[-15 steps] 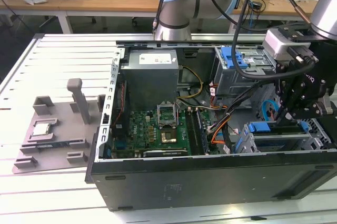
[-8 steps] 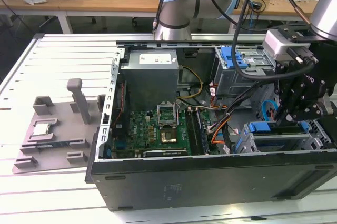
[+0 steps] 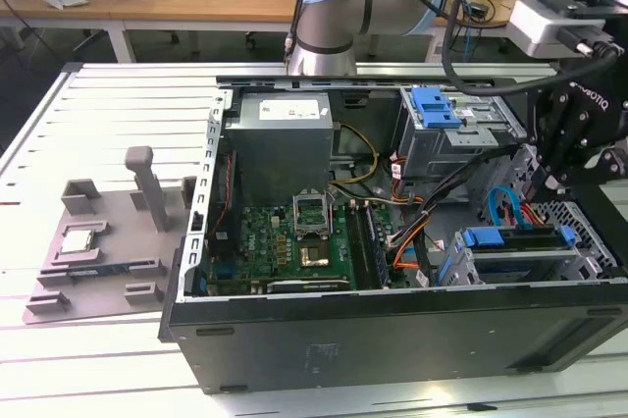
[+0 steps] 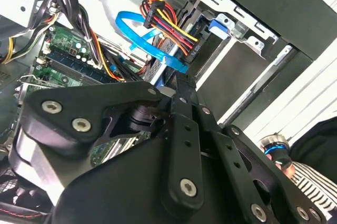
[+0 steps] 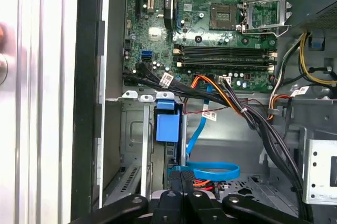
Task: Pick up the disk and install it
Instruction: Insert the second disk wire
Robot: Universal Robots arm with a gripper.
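The disk point(image 3: 515, 244) sits on edge in the lower drive bay at the exterior view's right, and its blue carrier tab point(image 3: 483, 237) points toward the motherboard. In the first wrist view the same blue tab point(image 5: 167, 125) stands in the bay slot. In the second wrist view it shows as a blue tab point(image 4: 219, 25) beside the metal cage. My black gripper point(image 3: 543, 173) hangs just above the bay's cable end. Its fingers are shut together with nothing between them, as both wrist views show point(image 5: 179, 175) point(image 4: 179, 86). A blue data cable point(image 5: 210, 170) loops just under the fingertips.
The open computer case point(image 3: 392, 335) holds a motherboard point(image 3: 294, 241), a power supply point(image 3: 285, 138) and an upper drive cage with a blue bracket point(image 3: 437, 106). Bundled cables point(image 5: 253, 113) cross beside the bay. A grey fixture point(image 3: 108, 232) lies left of the case. A person's striped sleeve point(image 4: 310, 179) is close by.
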